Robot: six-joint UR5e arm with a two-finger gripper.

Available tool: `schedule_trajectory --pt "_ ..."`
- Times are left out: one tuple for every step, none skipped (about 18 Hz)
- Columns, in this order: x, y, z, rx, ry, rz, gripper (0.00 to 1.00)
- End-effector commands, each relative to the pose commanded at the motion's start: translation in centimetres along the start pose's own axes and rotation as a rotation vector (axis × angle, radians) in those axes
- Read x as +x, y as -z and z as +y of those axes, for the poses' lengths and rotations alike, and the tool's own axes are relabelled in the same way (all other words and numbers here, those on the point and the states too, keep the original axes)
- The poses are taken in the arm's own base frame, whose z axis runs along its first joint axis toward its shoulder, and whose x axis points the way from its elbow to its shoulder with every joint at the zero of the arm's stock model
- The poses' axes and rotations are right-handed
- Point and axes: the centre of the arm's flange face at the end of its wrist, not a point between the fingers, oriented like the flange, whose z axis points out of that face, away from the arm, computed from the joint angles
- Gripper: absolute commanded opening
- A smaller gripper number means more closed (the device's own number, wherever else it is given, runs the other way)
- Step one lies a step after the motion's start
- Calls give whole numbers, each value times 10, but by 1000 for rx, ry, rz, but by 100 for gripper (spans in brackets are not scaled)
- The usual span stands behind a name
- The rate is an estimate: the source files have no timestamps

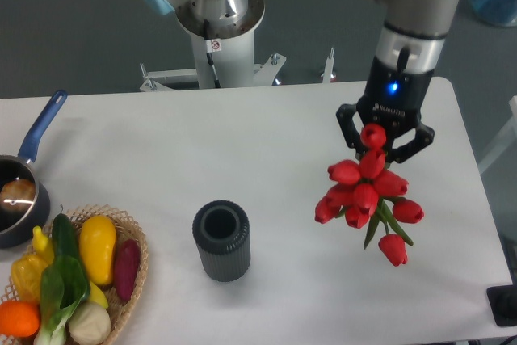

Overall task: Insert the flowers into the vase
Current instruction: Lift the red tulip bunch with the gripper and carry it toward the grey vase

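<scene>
Red tulips, the flowers (365, 195), hang heads-down in the closed pincer (384, 147) above the white desk (266, 143), while the ribbed grey vase (220, 240) stands upright well apart at its eight o'clock.

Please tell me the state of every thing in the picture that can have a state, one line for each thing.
claw: shut on the flowers, above the table.
flowers: held in the claw, hanging off the table, to the right of the vase.
vase: upright on the table, mouth open, no flowers in it.
saucepan: upright at the left edge, something pale inside.
basket: on the table, filled with vegetables.
</scene>
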Motion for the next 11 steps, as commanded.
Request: schedule_trajectory --pt "-3 4 0 60 17 20 0" --pt "-2 4 1 114 24 44 0" --pt "1 4 3 155 26 65 0" --pt "5 5 1 190 27 83 0" --pt "12 9 -3 226 28 101 0" --pt "20 12 -5 254 31 119 0" --pt "29 17 -7 276 26 129 0" --pt "36 22 -6 290 29 134 0" --pt "40 24 -4 302 33 139 0" --pt "44 22 2 316 43 152 0" --pt "48 21 8 334 45 163 0"
